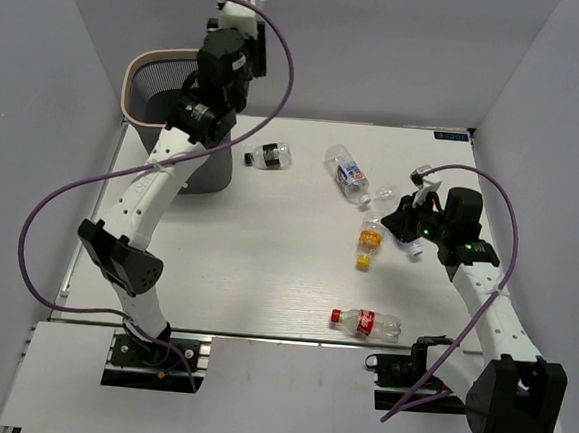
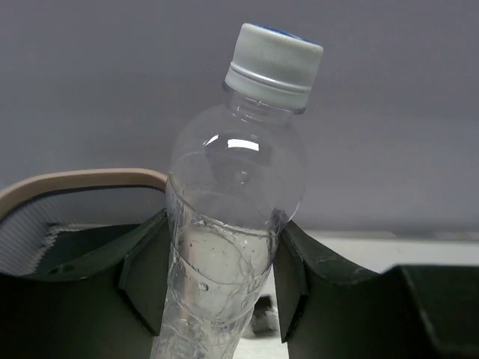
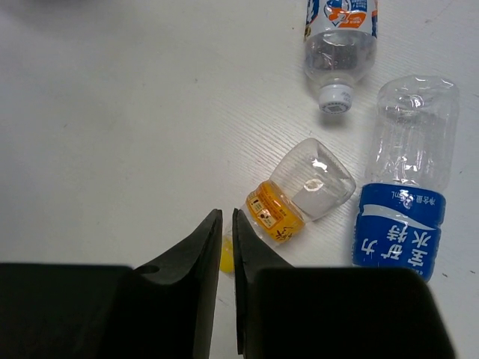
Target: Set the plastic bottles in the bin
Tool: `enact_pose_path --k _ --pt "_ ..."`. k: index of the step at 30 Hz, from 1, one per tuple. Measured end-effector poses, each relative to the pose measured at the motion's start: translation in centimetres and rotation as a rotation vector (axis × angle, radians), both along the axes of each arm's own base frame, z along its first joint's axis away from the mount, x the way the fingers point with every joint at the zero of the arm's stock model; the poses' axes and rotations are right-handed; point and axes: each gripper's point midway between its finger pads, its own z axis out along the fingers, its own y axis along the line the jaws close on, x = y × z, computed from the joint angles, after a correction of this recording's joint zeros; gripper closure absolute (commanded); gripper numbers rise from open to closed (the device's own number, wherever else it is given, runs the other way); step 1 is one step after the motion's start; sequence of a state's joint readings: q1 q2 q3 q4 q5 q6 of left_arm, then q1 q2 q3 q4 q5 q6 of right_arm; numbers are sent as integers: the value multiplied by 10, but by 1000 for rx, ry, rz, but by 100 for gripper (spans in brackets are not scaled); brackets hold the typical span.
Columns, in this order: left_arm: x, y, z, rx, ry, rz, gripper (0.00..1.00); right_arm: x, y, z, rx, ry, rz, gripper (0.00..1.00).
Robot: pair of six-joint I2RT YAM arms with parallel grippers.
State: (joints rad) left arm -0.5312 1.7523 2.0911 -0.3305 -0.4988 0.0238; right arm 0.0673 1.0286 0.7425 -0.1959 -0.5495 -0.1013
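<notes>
Left wrist: my left gripper point(image 2: 217, 262) clamps the clear bottle point(image 2: 236, 172), raised near the bin point(image 2: 82, 181) but not squarely over it. If I let go now, it may miss. Right gripper point(image 3: 227, 224) nearly closed; catch unclear.

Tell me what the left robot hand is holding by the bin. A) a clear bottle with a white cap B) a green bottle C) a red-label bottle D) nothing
A: the left gripper is clamped on a clear bottle with a white cap, with the beige rim of the bin behind it.
</notes>
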Motion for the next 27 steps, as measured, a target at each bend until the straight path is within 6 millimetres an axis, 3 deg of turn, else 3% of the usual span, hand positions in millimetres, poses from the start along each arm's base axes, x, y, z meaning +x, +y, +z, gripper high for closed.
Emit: enact_pose_path --k 3,6,7,9,10,11,15,21,24,27 --pt "9 44 11 -23 -27 152 98 3 -1 -3 -9 -1 3 83" --pt "13 84 13 -35 -34 283 75 5 -1 -4 -12 -3 4 81" --pt "15 96 12 -36 -32 320 55 6 -1 -5 -13 -4 3 72" --pt "20 117 10 -43 -27 386 29 7 -1 -5 -14 -5 4 46" --pt "22 126 6 -40 -15 411 9 9 -1 -6 -14 -6 4 19" --pt "25 133 0 -39 2 432 2 10 0 -7 -11 -1 2 12" --pt "38 152 -34 -47 87 480 0 27 -1 -13 -35 18 11 10" --pt "44 153 -68 -32 183 437 0 94 10 -2 -70 12 58 10" --pt "42 130 -81 1 222 275 0 135 23 5 -90 -5 92 10" --pt "27 79 -93 21 245 -43 0 183 40 10 -103 -18 126 10"
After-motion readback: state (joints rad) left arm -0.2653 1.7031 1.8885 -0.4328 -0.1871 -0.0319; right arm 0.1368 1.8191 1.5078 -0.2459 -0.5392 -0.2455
